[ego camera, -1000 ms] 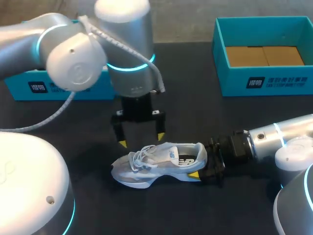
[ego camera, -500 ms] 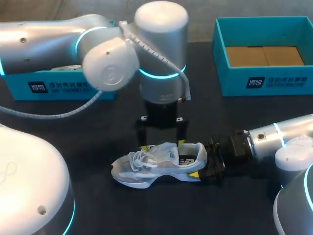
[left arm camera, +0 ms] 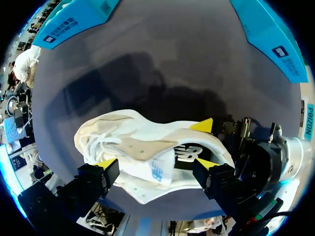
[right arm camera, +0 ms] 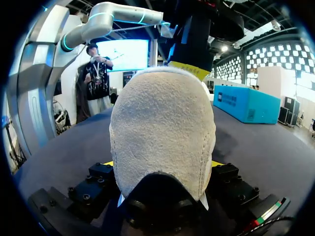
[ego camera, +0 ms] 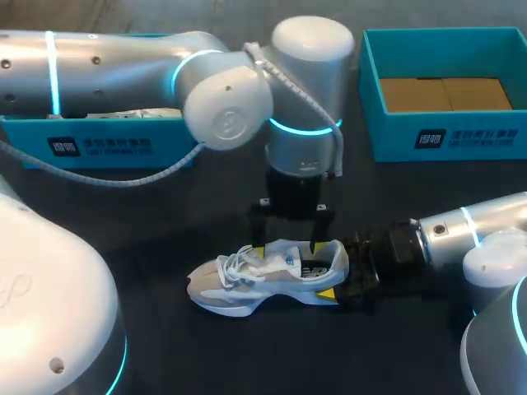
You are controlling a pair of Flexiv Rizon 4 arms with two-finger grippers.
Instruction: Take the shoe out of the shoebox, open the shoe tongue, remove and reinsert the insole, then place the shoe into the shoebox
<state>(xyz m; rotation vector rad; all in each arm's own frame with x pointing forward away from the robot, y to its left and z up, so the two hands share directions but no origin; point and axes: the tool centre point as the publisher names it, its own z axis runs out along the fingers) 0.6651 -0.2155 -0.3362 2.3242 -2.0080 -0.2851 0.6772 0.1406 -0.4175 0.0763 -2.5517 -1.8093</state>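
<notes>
A white and grey shoe [ego camera: 262, 276] stands on its sole on the dark table, toe toward my left arm. My right gripper [ego camera: 339, 281] is shut on its heel, one yellow tip on either side; in the right wrist view the suede heel [right arm camera: 162, 132] fills the space between the fingers [right arm camera: 98, 178]. My left gripper [ego camera: 288, 247] hangs open straight above the shoe's opening. In the left wrist view its yellow tips straddle the shoe [left arm camera: 142, 147] at the tongue and collar, and the left gripper [left arm camera: 156, 164] holds nothing. The right gripper [left arm camera: 246, 152] shows at the heel end.
A teal shoebox [ego camera: 395, 132] with brown card inside stands at the back right. A second teal box [ego camera: 99, 144] sits at the back left, partly behind my left arm. Bare dark table lies in front of the shoe.
My left arm has swung to the right and come down, from beside the laces to directly over the shoe's opening. The right gripper and the shoe have stayed put.
</notes>
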